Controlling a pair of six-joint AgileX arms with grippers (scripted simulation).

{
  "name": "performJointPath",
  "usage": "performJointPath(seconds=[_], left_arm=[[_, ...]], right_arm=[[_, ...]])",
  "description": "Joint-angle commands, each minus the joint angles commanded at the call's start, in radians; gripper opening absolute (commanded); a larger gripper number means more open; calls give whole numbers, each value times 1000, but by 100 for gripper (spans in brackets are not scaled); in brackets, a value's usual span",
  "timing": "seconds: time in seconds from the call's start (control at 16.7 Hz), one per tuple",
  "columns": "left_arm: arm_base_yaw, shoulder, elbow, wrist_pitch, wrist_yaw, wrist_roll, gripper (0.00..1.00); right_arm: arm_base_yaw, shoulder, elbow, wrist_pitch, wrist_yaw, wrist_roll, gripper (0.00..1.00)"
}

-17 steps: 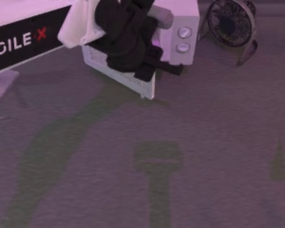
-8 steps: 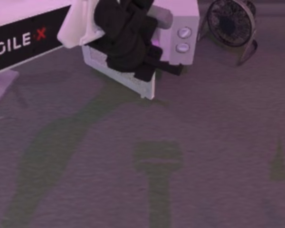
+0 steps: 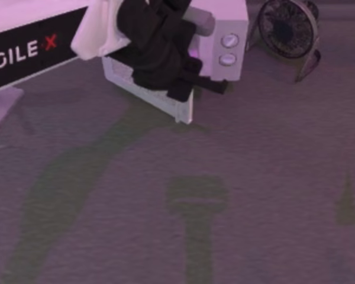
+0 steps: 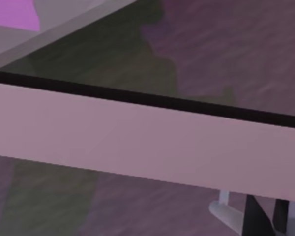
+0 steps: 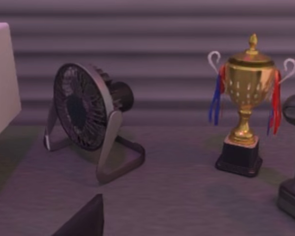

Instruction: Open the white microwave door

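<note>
item: the white microwave [image 3: 222, 29], sitting at the far edge of the table [image 3: 254, 177], left of centre in the top view; two round silver knobs [image 3: 229, 49] showing on its right-hand panel.
item: the door [image 3: 160, 97], standing swung out from the front, angling toward the table's near side, its free edge well clear of the microwave body.
item: left gripper [image 3: 216, 87], reaching in over the microwave front, dark fingers lying just beside the door's free edge; whether they are clenched or released cannot be told.
item: right gripper, sitting outside the top view; fingers not showing.
item: black round fan [image 5: 86, 110], standing right of the microwave.
item: gold trophy [image 5: 246, 96], standing farther right, apart from the fan.
</note>
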Motion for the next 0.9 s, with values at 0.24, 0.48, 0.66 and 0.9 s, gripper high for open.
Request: performJointPath(seconds=[0.24, 0.48, 0.66, 0.9], left_arm=[[0, 0, 0, 0, 0, 0, 0], [-5, 1, -5, 1, 8, -1, 0], [13, -31, -43, 12, 34, 52, 0], [38, -74, -97, 26, 76, 129, 0]], right_arm=[[0, 0, 0, 0, 0, 0, 100], [0, 0, 0, 0, 0, 0, 100], [0, 0, 0, 0, 0, 0, 100], [0, 0, 0, 0, 0, 0, 100]])
